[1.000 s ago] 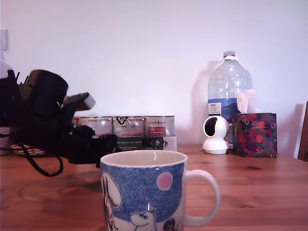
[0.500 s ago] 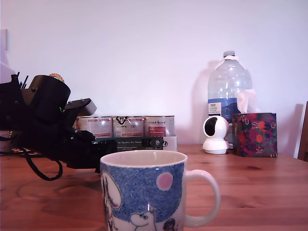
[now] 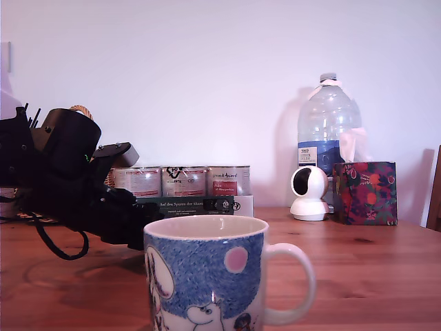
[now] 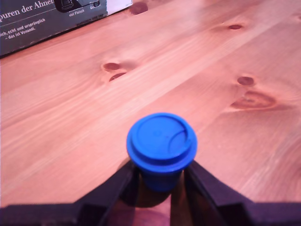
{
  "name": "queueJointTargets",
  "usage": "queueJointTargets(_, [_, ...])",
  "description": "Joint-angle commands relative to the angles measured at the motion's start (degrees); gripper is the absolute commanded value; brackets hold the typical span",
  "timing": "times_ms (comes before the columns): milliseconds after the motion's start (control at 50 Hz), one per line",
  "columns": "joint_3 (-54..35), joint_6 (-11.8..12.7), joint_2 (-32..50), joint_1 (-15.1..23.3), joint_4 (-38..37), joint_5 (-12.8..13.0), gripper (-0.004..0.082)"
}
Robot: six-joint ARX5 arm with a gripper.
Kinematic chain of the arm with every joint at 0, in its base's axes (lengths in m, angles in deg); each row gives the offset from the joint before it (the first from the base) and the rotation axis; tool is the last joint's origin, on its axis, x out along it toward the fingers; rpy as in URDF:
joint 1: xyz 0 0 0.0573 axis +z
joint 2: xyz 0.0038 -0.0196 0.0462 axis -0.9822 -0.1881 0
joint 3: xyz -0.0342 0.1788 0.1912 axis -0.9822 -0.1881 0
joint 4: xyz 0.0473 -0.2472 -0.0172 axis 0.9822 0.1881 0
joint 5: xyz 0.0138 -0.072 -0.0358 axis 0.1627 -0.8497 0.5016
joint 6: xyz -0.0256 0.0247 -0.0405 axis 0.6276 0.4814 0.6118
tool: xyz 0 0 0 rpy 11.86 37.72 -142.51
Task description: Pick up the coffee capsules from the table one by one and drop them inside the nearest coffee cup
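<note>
Over the last second the arm has dropped lower behind the mug (image 3: 205, 272) in the exterior view, and its front end now sits close above the table (image 3: 372, 269), at the exterior view's left. The likely reading is that the descent onto the capsule (image 4: 161, 142) is finished and the grasp is being made; lifting and carrying to the mug have not begun. In the wrist view the gripper (image 4: 160, 181) has its two black fingers (image 4: 115, 186) set on either side of the capsule's narrower body, under the wider rim. They appear to touch it, but a firm pinch cannot be confirmed. The capsule stands on the table with its wide face up; in the exterior view it is hidden behind the mug. Count: one capsule visible, one mug, one gripper. Behind, three tins (image 3: 183, 181) stand in a row with a dark box (image 3: 193, 205) in front, plus one large water bottle (image 3: 329, 131), one small white camera (image 3: 309, 192) and one patterned box (image 3: 364, 192).
</note>
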Motion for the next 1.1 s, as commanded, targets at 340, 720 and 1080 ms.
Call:
queueJointTargets(340, [0.4,-0.3,4.7,-0.2,7.1,-2.8,0.0145])
queueJointTargets(720, [0.2,-3.3,13.4,-0.2,21.0,-10.4,0.0145])
queueJointTargets(1080, [-7.6,-4.3,22.8,-0.1,23.0,-10.4,0.0145])
